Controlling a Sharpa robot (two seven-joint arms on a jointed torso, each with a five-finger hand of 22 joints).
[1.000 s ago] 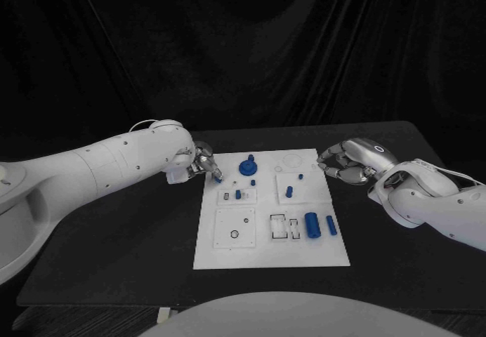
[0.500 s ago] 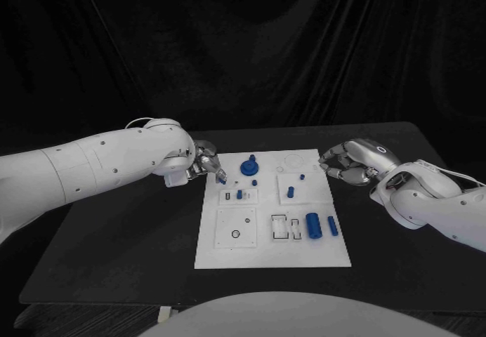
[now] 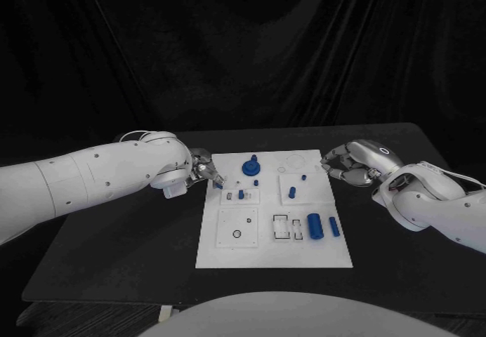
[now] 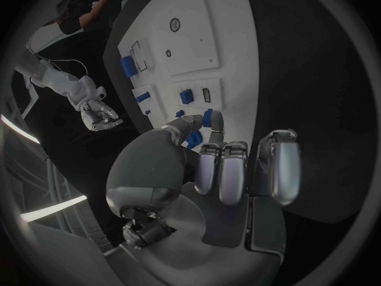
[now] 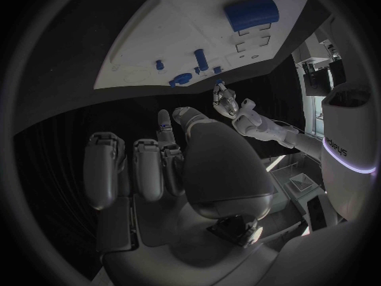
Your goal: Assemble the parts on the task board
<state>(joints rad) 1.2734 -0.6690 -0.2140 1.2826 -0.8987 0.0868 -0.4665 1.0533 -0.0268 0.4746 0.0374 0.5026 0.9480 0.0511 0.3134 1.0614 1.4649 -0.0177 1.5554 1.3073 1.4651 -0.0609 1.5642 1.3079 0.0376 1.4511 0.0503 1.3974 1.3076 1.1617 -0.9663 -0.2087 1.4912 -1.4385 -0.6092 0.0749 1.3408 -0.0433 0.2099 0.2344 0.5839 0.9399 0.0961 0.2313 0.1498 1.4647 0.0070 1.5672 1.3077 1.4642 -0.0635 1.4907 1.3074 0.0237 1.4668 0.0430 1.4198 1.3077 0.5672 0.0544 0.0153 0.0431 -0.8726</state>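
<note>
The white task board [image 3: 273, 249] lies mid-table and also appears in the wrist views [image 4: 199, 38] [image 5: 159, 44]. On it stand a blue round knob [image 3: 250, 167], small blue pegs [image 3: 291, 190] and a small blue block [image 3: 241, 194]. A thick blue cylinder [image 3: 314, 225] [image 5: 251, 13] lies beside a thin one [image 3: 333, 225]. My left hand [image 3: 206, 170] [image 4: 230, 165] hovers at the board's far left edge. It pinches a small blue part [image 4: 208, 118] between thumb and finger. My right hand [image 3: 344, 163] [image 5: 159, 165] sits by the far right corner, fingers curled in, nothing seen in them.
The black table [image 3: 121, 246] stretches wide on both sides of the board. A dark curtain hangs behind it. Both white forearms slant in over the table's side margins.
My left arm has swung round and its hand, still pinching the blue part, has risen slightly at the board's edge. The right hand has barely moved.
</note>
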